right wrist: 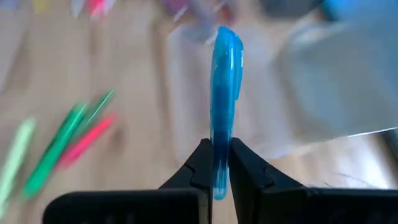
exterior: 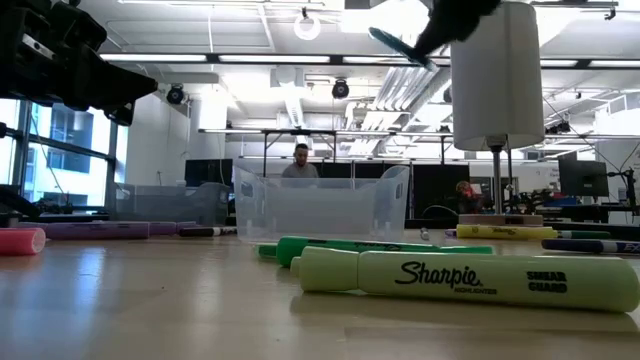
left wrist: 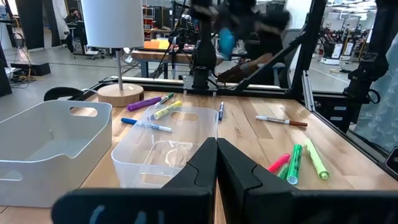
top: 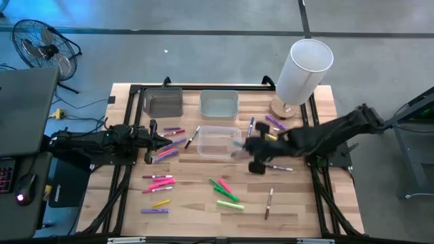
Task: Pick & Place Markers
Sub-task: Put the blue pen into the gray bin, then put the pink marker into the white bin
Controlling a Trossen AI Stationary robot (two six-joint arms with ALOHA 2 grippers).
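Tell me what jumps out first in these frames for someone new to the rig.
The right gripper, above the table beside the clear bin, has its jaws clamped on a blue marker standing straight out from them. Next comes the scatter of markers across the wooden table, with a green Sharpie highlighter filling the low view's foreground. The left gripper waits shut at the table's left, and a tall white lamp stands at the far right corner.

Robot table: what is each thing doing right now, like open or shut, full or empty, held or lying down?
Right end effector: shut on the blue marker, above the table.
Left end effector: shut, holding nothing.
Clear bin: upright, empty.
Two grey bins: upright, look empty.
Green highlighter: capped, lying flat.
Lamp: standing upright.
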